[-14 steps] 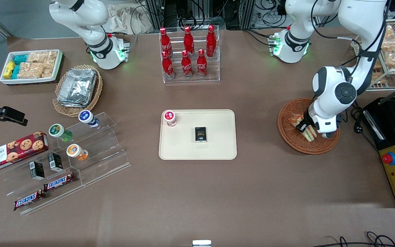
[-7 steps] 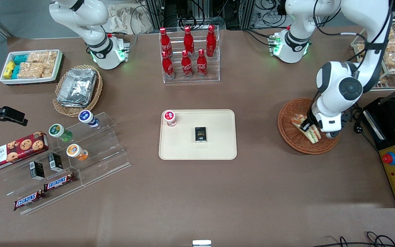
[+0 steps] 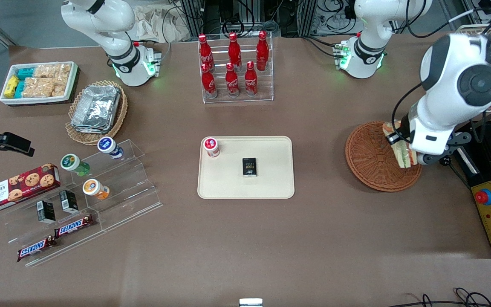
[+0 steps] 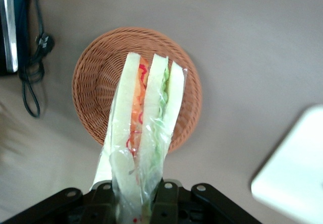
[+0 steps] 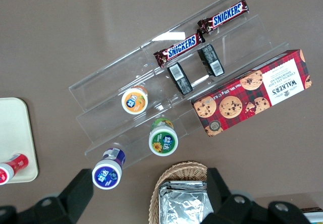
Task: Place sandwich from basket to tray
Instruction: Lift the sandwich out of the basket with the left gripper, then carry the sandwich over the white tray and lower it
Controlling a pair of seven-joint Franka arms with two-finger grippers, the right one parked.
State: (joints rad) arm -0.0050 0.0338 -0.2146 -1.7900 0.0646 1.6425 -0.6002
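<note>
Jaws: my gripper (image 4: 136,196) is clamped on the sandwich (image 4: 144,128), which hangs lifted above the basket (image 3: 375,160).
Done: sandwich picked up; the basket under it looks empty.
Basket: near the working arm's end of the table, well apart from the tray (image 3: 271,183).
Left: carry it over and set it on bare tray, clear of the small carton (image 3: 249,166) and the red-capped bottle (image 3: 211,146).
</note>
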